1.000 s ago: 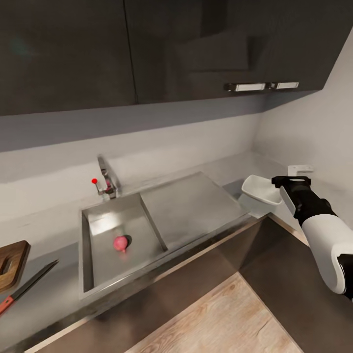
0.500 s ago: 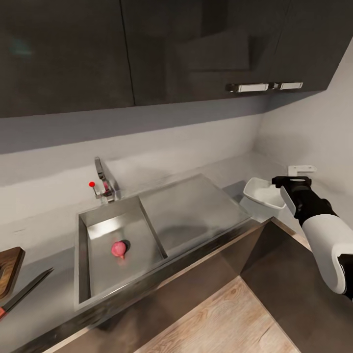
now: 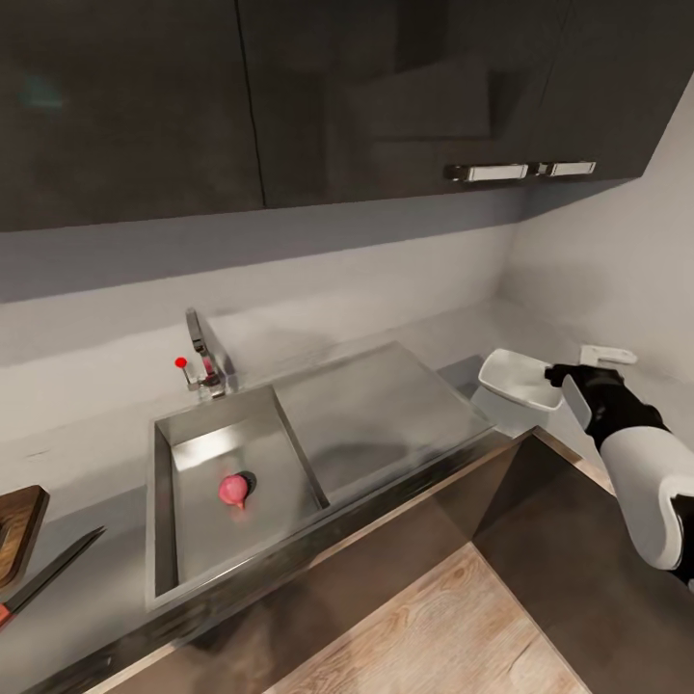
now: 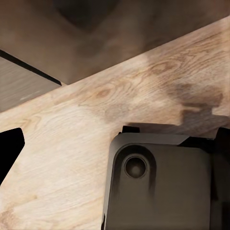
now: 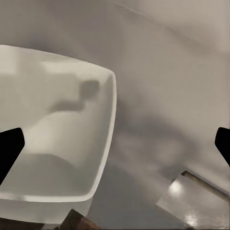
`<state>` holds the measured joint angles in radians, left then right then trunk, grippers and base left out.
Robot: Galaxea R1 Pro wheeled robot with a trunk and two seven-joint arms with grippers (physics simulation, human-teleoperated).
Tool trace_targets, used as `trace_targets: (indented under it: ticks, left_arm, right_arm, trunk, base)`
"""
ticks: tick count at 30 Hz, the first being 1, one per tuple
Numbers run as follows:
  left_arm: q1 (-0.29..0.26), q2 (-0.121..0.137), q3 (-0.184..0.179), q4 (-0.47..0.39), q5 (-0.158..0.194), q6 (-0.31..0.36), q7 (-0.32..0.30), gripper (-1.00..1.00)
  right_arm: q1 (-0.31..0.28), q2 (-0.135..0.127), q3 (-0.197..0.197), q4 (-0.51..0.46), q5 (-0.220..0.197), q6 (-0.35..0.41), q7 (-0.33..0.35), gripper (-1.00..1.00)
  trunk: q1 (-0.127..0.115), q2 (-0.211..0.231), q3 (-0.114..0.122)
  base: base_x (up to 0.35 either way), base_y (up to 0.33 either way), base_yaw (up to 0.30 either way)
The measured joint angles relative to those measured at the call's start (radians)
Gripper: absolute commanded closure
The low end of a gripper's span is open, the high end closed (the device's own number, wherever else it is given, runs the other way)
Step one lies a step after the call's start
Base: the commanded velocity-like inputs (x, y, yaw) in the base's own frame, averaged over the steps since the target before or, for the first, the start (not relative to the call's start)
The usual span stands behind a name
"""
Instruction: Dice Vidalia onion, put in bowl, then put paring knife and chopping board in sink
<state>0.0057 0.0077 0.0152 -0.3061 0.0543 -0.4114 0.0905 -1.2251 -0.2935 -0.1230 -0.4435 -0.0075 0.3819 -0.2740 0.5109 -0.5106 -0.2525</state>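
Stood wide open from above: sink [image 3: 193, 463], with only the onion [image 3: 232, 489] lying mid-basin. Rose at the back rim: tap [image 3: 202, 357]. Lay bare alongside: drainboard [image 3: 381, 410].

One onion [image 3: 233, 489], one bowl [image 3: 516, 378], one knife [image 3: 48, 574], one board [image 3: 17, 520].
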Motion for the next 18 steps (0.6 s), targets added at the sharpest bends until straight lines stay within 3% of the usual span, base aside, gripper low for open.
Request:
trace_targets:
  ticks: [18]
  left_arm:
    - [0.000,0.000,-0.001,0.003,0.000,0.000,0.000,-1.00]
  right_arm:
    - [0.000,-0.022,-0.011,0.013,-0.002,-0.004,0.000,-1.00]
  trunk:
    - [0.000,0.000,0.000]
  base:
    - [0.000,0.000,0.000]
